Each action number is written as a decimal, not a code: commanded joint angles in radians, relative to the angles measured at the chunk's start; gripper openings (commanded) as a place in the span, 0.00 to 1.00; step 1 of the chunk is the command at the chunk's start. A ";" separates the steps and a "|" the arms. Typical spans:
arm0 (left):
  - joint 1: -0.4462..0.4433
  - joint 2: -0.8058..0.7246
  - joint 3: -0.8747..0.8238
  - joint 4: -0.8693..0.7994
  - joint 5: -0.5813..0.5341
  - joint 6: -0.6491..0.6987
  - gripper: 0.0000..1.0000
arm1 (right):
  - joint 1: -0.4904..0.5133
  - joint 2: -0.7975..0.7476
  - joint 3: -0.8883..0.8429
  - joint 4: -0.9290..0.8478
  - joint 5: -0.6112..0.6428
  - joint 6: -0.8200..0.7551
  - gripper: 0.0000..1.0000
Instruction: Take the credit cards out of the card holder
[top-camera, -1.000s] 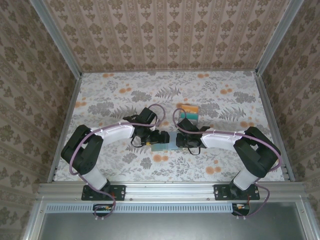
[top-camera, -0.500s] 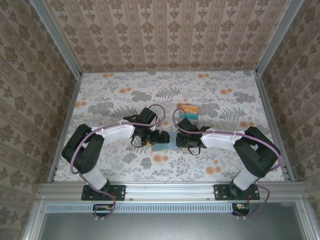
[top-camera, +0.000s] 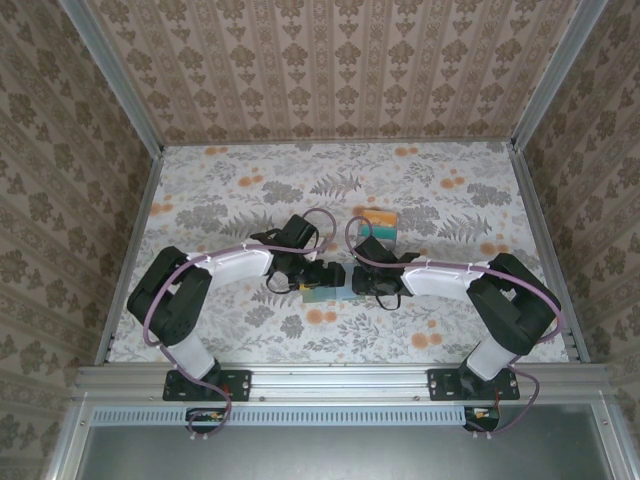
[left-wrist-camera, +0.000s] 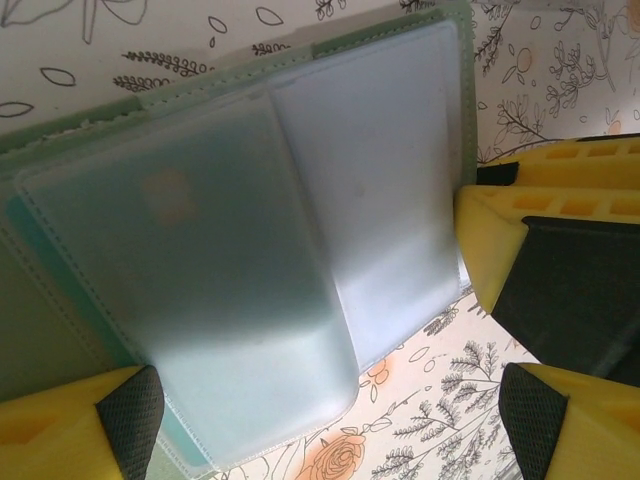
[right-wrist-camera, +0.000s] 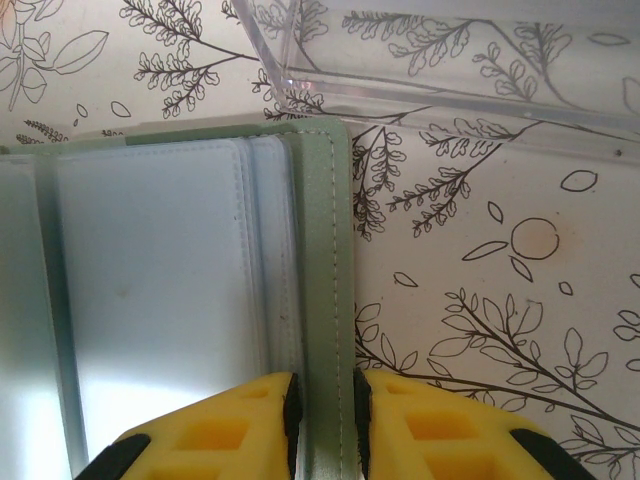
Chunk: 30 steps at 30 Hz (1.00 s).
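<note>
Slippage is the main hazard. The right gripper (right-wrist-camera: 327, 405) is clamped on the green cover edge of the holder (right-wrist-camera: 180, 270) and nothing more, so a hard pull could free the cover or drag the holder across the table (right-wrist-camera: 500, 300).

The left gripper (left-wrist-camera: 330, 405) hangs with jaws wide apart over the frosted sleeve (left-wrist-camera: 200, 300). Closing there could pinch the sleeve instead of a card. A teal sliver shows at the sleeve's 7 o'clock corner; whether it is a card cannot be told.

The holder lies open between both grippers, at 6 o'clock of table centre. An orange-and-teal stack of cards (top-camera: 380, 222) sits near it at 1 o'clock. A clear tray (right-wrist-camera: 420, 85) rim lies just beside the holder at 12 o'clock and could obstruct a lift that way.
</note>
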 joint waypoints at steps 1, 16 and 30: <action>-0.007 0.013 0.026 0.014 0.025 0.025 0.91 | 0.016 0.044 0.001 -0.019 -0.022 0.008 0.26; -0.020 0.069 0.081 0.030 0.071 0.030 0.91 | 0.015 0.040 -0.002 -0.022 -0.019 0.009 0.26; -0.027 0.125 0.155 0.073 0.144 0.009 0.91 | -0.026 -0.096 -0.114 0.037 0.021 0.067 0.26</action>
